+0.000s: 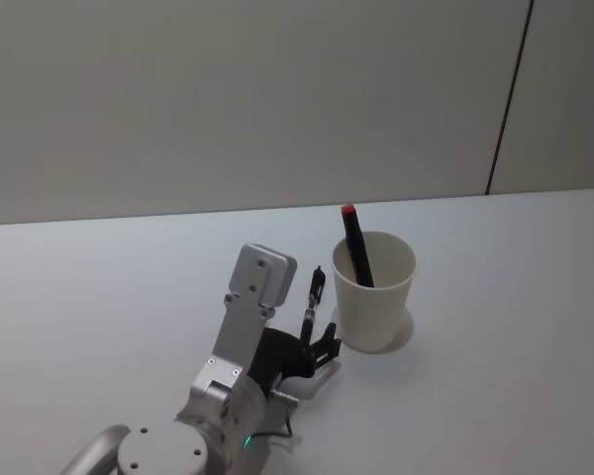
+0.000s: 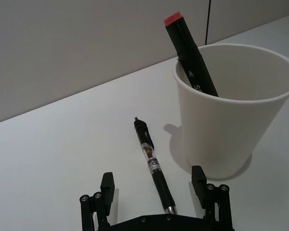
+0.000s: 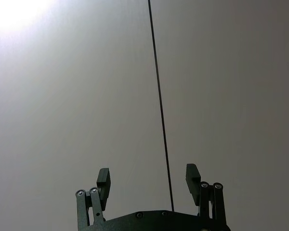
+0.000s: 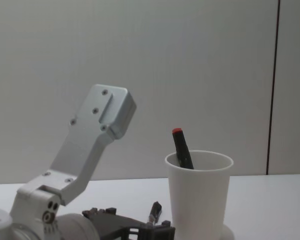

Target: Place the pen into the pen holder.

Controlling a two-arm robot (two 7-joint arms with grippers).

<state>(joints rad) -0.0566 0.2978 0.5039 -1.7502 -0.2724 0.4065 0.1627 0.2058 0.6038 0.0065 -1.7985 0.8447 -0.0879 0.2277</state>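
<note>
Where the head camera looks down on the smooth white table (image 1: 99, 297), item one is the pen holder (image 1: 376, 297): a plain white paper cup with a rolled rim, tapering to its base. It stands upright at about 1 o'clock from the left gripper (image 1: 322, 354). Item two: a black marker (image 1: 356, 252) with a red end cap, standing in the cup and leaning toward 11 o'clock, cap above the rim. Item three: the pen (image 1: 312, 295), slim and dark, lying on the table near the cup at its 9 o'clock and running toward 12 o'clock from the gripper. Arm housing: silver-grey, boxy.

Left wrist view. Pen (image 2: 153, 163): black barrel, clear mid-section with a printed label, metal tip nearest the gripper. It lies flat on the table between the two black fingers (image 2: 107, 185) of the left gripper (image 2: 153, 183), which are spread wide, neither touching it. Pen holder (image 2: 231, 110): near the pen, apart from it. Marker (image 2: 190, 57): resting against the inner wall, white lettering on its barrel.

Right wrist view. Right gripper (image 3: 148, 177): fingers spread, facing a plain grey wall (image 3: 62, 120) with a thin dark seam (image 3: 159, 96).

Chest view. Left gripper (image 4: 150, 231): low at the table, at 8 o'clock from the pen holder (image 4: 197, 200). Pen (image 4: 154, 211): one end shows near the cup's wall. Marker (image 4: 181, 147): cap clear of the rim.
</note>
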